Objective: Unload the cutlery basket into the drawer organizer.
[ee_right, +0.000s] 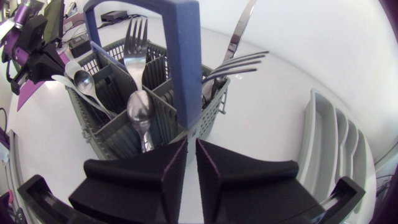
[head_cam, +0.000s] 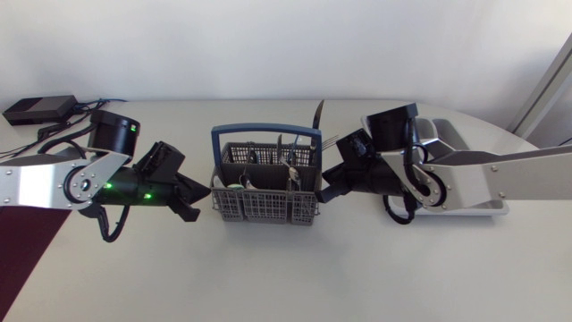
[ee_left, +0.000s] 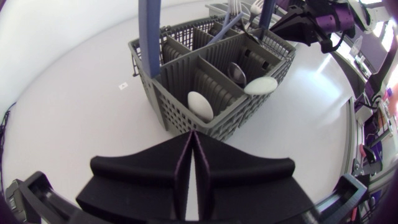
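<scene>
left gripper fingers pressed together, empty, just beside basket. right gripper barely ajar, empty. organizer dividers clear in right wrist view only; white spoons in left wrist view.

A white desk is carrying everything in view. A flat black box is sitting at the desk's far left corner. Black cables are trailing from it along the desk's left edge. A tiny sticker is lying flat on the desk's bare surface.
</scene>
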### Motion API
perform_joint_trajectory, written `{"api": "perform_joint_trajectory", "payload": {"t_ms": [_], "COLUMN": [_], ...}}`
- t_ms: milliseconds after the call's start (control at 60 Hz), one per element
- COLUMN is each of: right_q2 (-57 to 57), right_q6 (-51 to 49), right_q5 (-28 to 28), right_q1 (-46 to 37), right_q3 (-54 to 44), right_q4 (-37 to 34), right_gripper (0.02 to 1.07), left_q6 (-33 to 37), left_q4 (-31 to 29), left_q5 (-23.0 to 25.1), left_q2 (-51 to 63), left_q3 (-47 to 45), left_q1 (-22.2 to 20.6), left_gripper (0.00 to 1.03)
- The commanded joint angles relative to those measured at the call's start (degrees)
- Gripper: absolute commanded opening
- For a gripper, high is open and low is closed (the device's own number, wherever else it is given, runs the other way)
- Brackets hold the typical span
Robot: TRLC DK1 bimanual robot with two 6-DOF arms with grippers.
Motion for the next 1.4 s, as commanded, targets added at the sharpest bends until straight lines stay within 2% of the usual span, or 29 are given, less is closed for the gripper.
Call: {"api": "perform_joint_trajectory", "payload": {"t_ms": [0, 100, 133, 200, 283, 400, 483, 700, 1067, 1333, 1383], "right_q2": [-4.2, -8.5, -10.1, -13.0, -15.9, -18.5, -19.2, -19.9, -20.3, -20.2, -20.2], "right_q6": [-0.3, -1.8, -2.2, -2.9, -4.8, -7.4, -10.0, -13.5, -13.1, -13.2, -13.3], "right_q5": [-0.1, -0.1, -0.1, -0.1, 0.0, 1.3, 4.7, 12.0, 12.1, 12.1, 12.1], "right_q1": [-0.8, -1.2, -1.2, -0.9, 0.3, 2.4, 4.4, 11.0, 12.3, 12.3, 12.3], "right_q3": [-2.8, -5.5, -6.5, -8.1, -9.7, -10.7, -11.6, -14.1, -14.5, -14.8, -14.9], "right_q4": [0.8, -0.2, -0.9, -1.6, -2.8, -6.3, -7.1, -7.9, -8.2, -7.9, -7.7], "right_gripper": [0.42, 0.76, 0.84, 0.91, 0.95, 0.95, 0.98, 0.98, 0.98, 0.98, 0.98], "left_q6": [3.4, 7.3, 8.6, 11.5, 15.2, 20.4, 22.2, 28.1, 35.0, 36.8, 37.2], "left_q4": [0.1, -0.2, -0.5, -1.4, -2.7, -2.8, -2.7, -1.5, 3.8, 7.8, 8.7], "left_q5": [0.9, -0.3, -1.0, -2.5, -4.9, -8.5, -10.6, -16.7, -23.7, -25.4, -25.6], "left_q2": [-4.0, -8.3, -9.4, -11.3, -13.6, -18.2, -19.2, -19.0, -11.9, -6.5, -5.7], "left_q3": [-1.7, -2.0, -1.9, -1.7, -1.7, -3.2, -3.4, -4.2, -4.8, -3.6, -3.6], "left_q1": [2.2, 3.3, 3.3, 2.8, 0.8, -5.6, -10.1, -18.3, -20.8, -20.5, -20.6], "left_gripper": [0.22, 0.41, 0.44, 0.46, 0.46, 0.46, 0.46, 0.46, 0.5, 0.49, 0.45]}}
